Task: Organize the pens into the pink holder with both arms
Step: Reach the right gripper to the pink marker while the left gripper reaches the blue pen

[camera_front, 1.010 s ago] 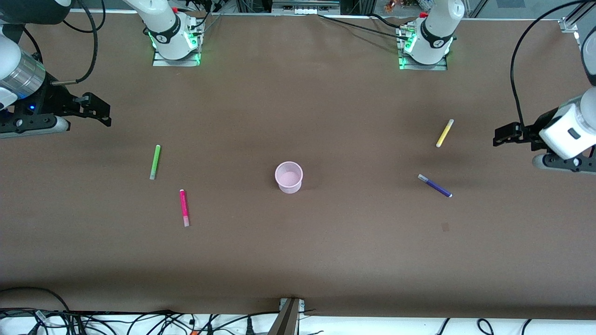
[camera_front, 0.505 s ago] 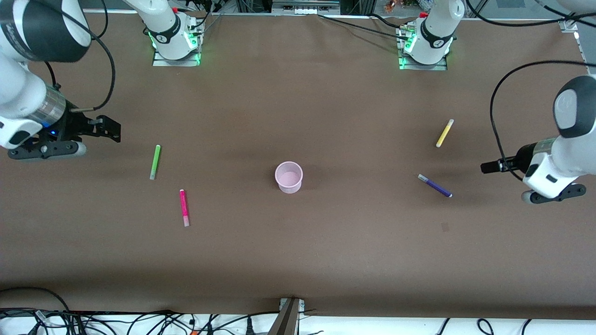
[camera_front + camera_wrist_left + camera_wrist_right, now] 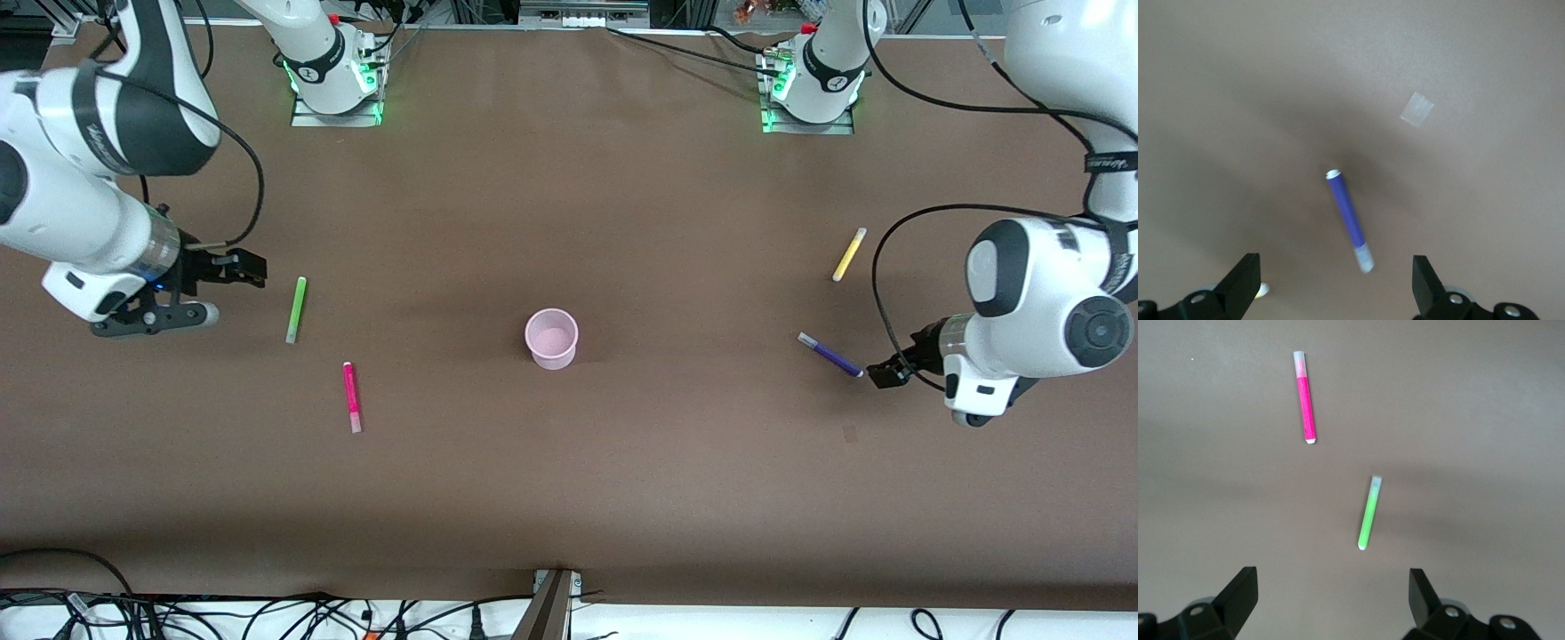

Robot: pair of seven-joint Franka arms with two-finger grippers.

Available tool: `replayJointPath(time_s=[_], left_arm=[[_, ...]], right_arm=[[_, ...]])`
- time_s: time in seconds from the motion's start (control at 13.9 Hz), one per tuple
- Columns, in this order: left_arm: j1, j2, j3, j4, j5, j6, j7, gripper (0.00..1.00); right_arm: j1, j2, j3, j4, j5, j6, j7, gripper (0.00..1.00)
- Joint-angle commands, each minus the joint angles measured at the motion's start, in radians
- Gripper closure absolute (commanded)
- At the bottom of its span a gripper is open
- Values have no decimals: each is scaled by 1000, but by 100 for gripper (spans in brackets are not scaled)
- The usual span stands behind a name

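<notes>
Both arms have swung in from the bench ends, the left pincer (image 3: 876,374) spread over the purple-blue pen (image 3: 830,355), the right pincer (image 3: 253,268) spread beside the green pen (image 3: 295,308), with the pink holder (image 3: 551,338) midway between them, unseen by either wrist view.

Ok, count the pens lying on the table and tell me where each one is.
4, all on the table, none in the pink holder. Green pen and magenta pen lie toward the right arm's end; yellow pen and purple pen toward the left arm's end.
</notes>
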Motion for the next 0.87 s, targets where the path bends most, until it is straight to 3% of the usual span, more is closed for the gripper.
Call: replayJointPath(time_s=[0.0,0.43,0.79], left_arm=[[-11,-7,5,-100,-20,119,-40,0],[-11,10,5,-267,-22,366,-85,2],[-11,48,5,-267,-22,419,-83,30]], right_arm=[[22,90,2,-9,9,66,50,0],[97,323,4,-12,38,376,180,0],[93,408,2,-14,38,499,174,3]])
